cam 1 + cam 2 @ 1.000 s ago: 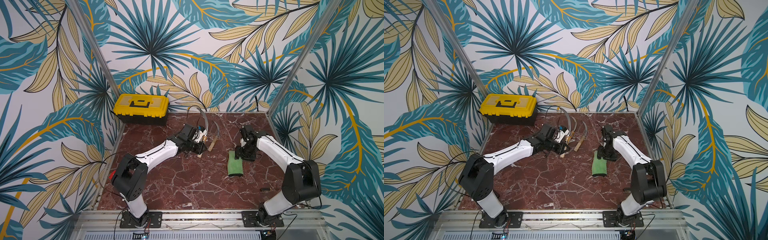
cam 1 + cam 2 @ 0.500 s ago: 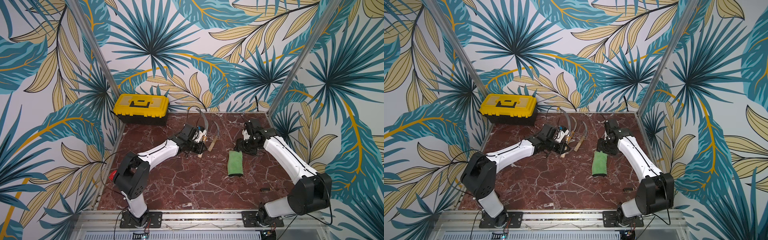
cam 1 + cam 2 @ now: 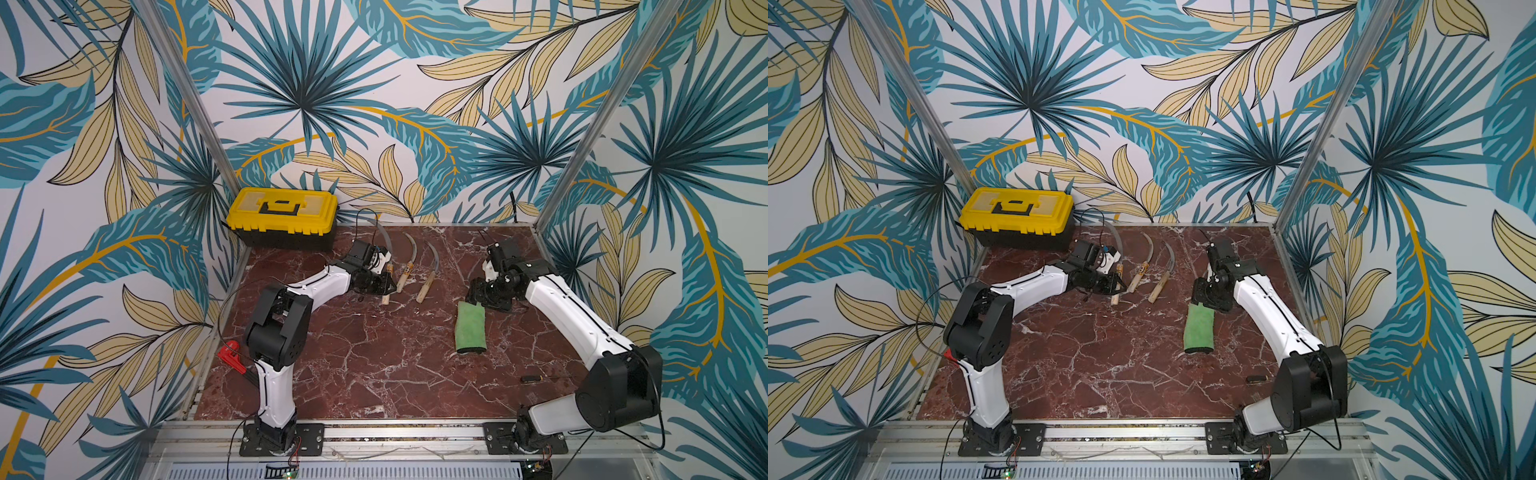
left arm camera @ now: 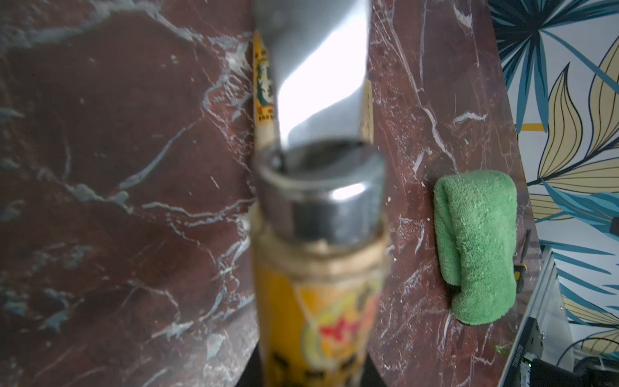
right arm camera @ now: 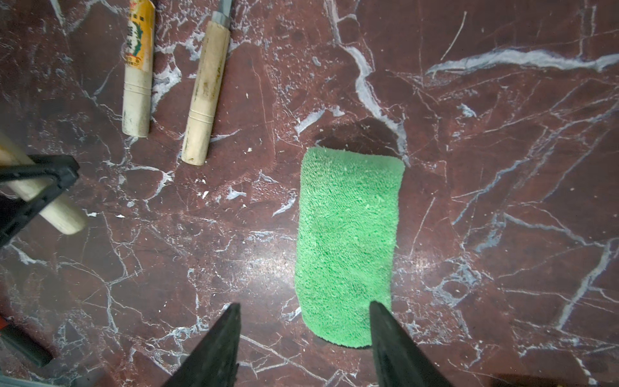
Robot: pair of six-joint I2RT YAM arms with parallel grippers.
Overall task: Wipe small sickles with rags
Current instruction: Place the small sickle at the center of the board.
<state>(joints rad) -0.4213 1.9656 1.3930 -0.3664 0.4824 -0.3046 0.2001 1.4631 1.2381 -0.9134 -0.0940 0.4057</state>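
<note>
My left gripper (image 3: 385, 284) is shut on the pale handle of a small sickle (image 4: 318, 295) with an orange label; its grey blade (image 3: 385, 235) points toward the back wall. Two more small sickles (image 3: 405, 272) (image 3: 426, 286) lie side by side on the marble just right of it, both also in the right wrist view (image 5: 139, 70) (image 5: 205, 93). The green rolled rag (image 3: 470, 328) (image 5: 348, 241) lies right of centre. My right gripper (image 5: 304, 304) hangs open above the rag's far end, one finger over the rag, one over bare marble.
A yellow and black toolbox (image 3: 282, 218) stands at the back left corner. A red-handled tool (image 3: 232, 358) lies at the left edge by the left arm's base. A small dark tool (image 3: 534, 378) lies at the front right. Metal posts and patterned walls enclose the table.
The right arm has reached out further, its elbow swinging out to the right, and its open gripper has risen a little over the rag's far end. The left arm and its sickle have moved left and down.
</note>
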